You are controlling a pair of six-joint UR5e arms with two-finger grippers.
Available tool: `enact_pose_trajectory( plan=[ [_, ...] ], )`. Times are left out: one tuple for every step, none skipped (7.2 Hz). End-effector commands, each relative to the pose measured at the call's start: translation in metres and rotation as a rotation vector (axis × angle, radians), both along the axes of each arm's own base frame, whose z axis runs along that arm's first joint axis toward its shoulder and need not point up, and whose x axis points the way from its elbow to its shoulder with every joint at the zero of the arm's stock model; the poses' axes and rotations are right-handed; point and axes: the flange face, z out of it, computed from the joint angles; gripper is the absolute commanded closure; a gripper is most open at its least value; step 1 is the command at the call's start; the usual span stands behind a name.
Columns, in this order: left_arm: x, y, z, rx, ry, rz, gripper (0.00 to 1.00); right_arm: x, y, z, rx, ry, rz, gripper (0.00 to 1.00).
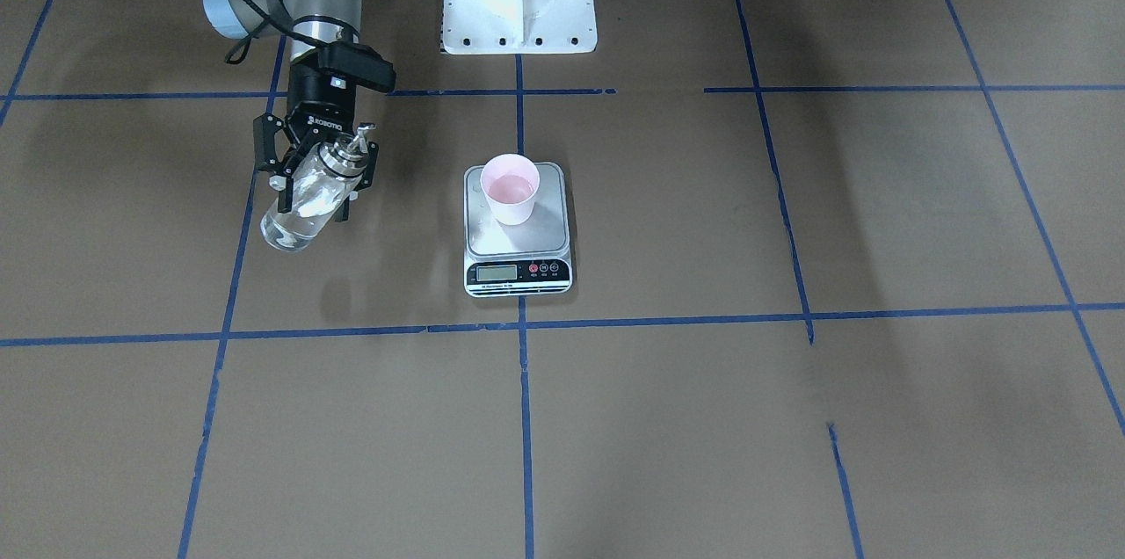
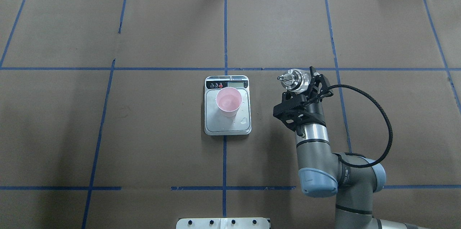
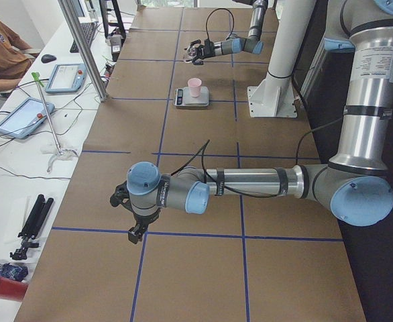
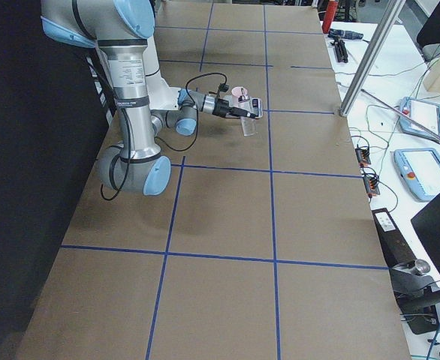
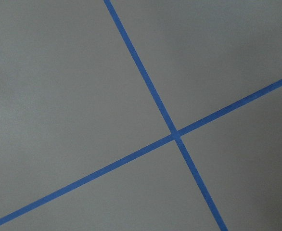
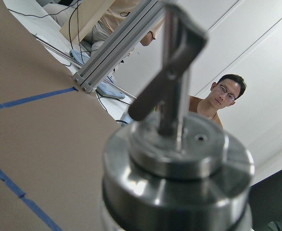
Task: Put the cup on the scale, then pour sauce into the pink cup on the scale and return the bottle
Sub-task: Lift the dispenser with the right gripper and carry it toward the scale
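The right gripper (image 1: 318, 183) is clamped on the one clear glass cylindrical bottle (image 1: 299, 206). Its two black fingers (image 1: 278, 172) press the glass from either side just below the shiny metal cap (image 2: 292, 79). The bottle hangs above the brown paper-covered table (image 1: 791, 436) and is tilted, with the cap and thin pour spout higher and nearer the robot and the base lower and farther out. Clear, colourless sauce (image 1: 283, 231) lies in the lower end of the glass. The right wrist view is filled by the blurred cap and spout at close range.

The bottle is to the right of the small rectangular scale (image 2: 227, 128) and apart from it. The scale has a brushed silver platform and a black front strip, and its display faces the far side of the table. One small pale pink tapered plastic cup (image 2: 228, 102) stands upright on the platform, open end up, touching nothing else.

The left gripper (image 3: 135, 225) shows only in the side view, high over the table and well away from the scale. Its fingers are apart. The left wrist view shows only two crossing lines of blue tape (image 5: 175, 134).

There is one cup, one scale, one bottle and two arms.
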Motion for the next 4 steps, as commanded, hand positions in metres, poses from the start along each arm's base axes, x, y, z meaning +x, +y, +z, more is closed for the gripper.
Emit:
enact_pose_trajectory(
  plan=[
    [0.0,-0.001,-0.001,0.004,-0.001,0.001,0.0,-0.025,0.001,0.007,0.026,0.049,0.034,1.0],
    [-0.001,-0.002,-0.002,0.009,-0.015,-0.001,0.0,-0.036,-0.001,0.005,0.043,0.128,0.047,1.0],
    [-0.002,-0.003,-0.003,0.012,-0.023,-0.001,0.0,-0.041,-0.003,-0.005,0.062,0.215,0.067,1.0],
    [-0.002,-0.004,-0.004,0.016,-0.029,-0.001,0.0,-0.042,-0.004,-0.003,0.066,0.276,0.07,1.0]
  ],
)
